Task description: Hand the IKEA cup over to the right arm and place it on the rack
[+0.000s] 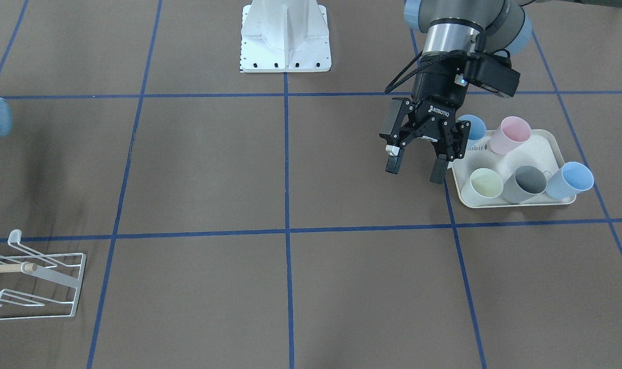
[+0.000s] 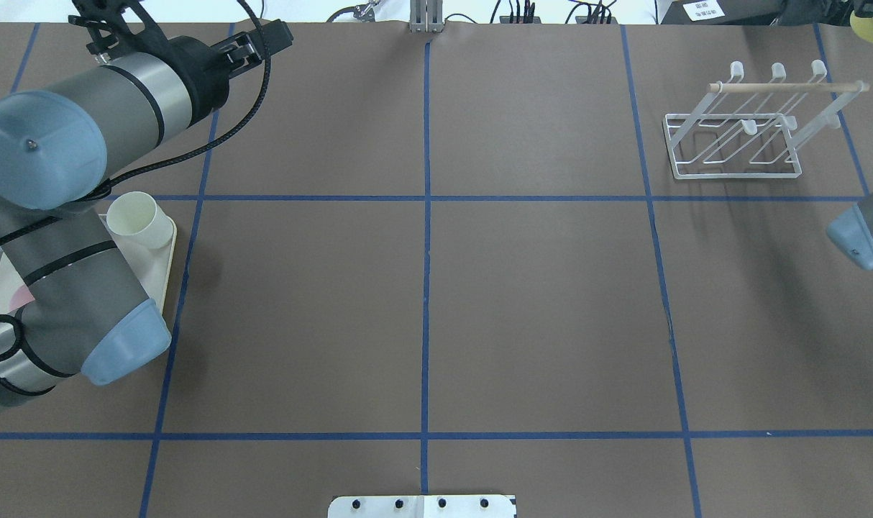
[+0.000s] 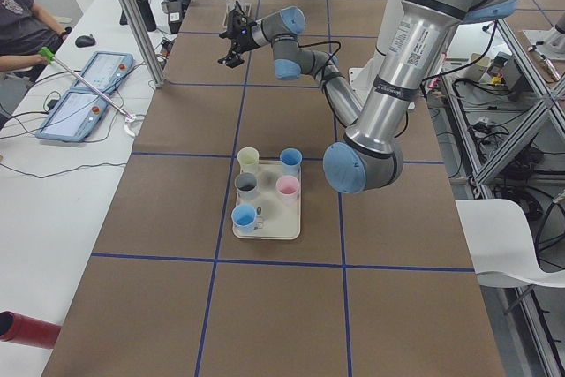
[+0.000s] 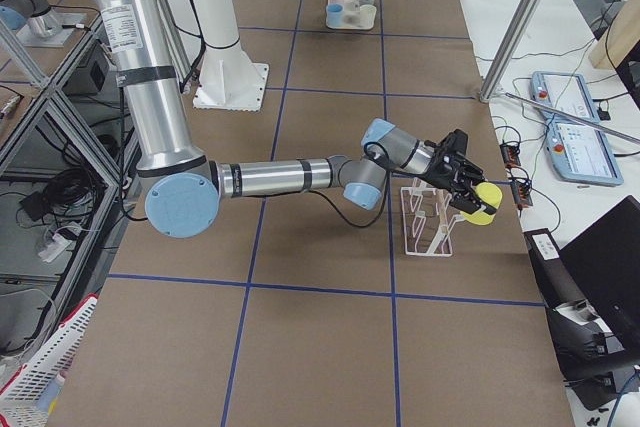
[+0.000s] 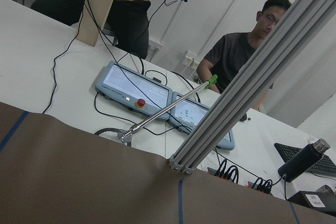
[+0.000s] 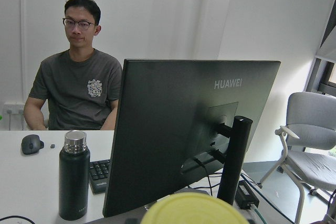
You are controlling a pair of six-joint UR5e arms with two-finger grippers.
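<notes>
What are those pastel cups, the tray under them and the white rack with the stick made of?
The cups look like matte plastic: even pastel colours, thin walls, no glare. The tray seems cream plastic or melamine, smooth with a rounded rim. The rack looks like white-coated metal wire, thin bent rods; its stick appears bare light wood.

The left gripper (image 1: 416,169) hangs in the air, tipped forward — its jaws spread wide apart. The right arm (image 4: 280,175) reaches far out, stretched long, and the right gripper (image 4: 468,195) squeezes a yellow cup (image 4: 486,205).
</notes>
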